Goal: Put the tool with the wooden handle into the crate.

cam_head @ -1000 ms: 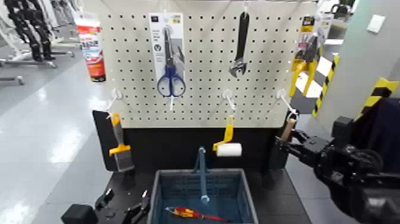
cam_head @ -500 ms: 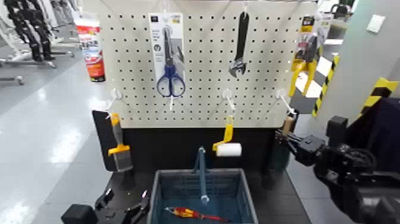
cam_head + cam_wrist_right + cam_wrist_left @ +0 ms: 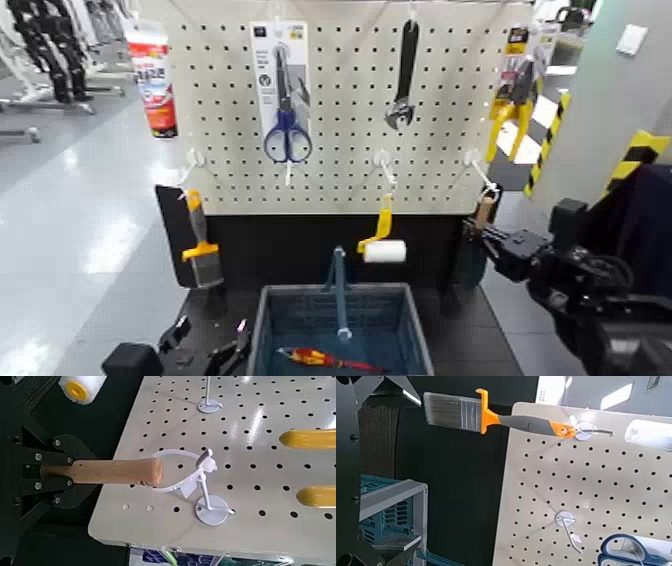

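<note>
Head view: tool w/ wooden handle (image 3: 483, 212) at right of frame, by peg hook (image 3: 478, 163), R gripper (image 3: 473, 233) clamped on handle. Crate (image 3: 418, 333) bottom centre. L gripper (image 3: 212, 352) parked lower left, jaws open. Pegboard (image 3: 340, 100) up top, shiny floor at left, striped post at right.

L wrist view: brush (image 3: 455, 411) upper left, pegboard at right.

R wrist view: handle gripped at left, loop (image 3: 176, 453) still round hook. Step: unhooking, prob. Next: loop to be slid off hook tip, then carried over crate.

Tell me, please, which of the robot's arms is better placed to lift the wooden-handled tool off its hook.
Likely the right: its gripper is closed around the wooden handle. The left gripper waits across the basket.
</note>
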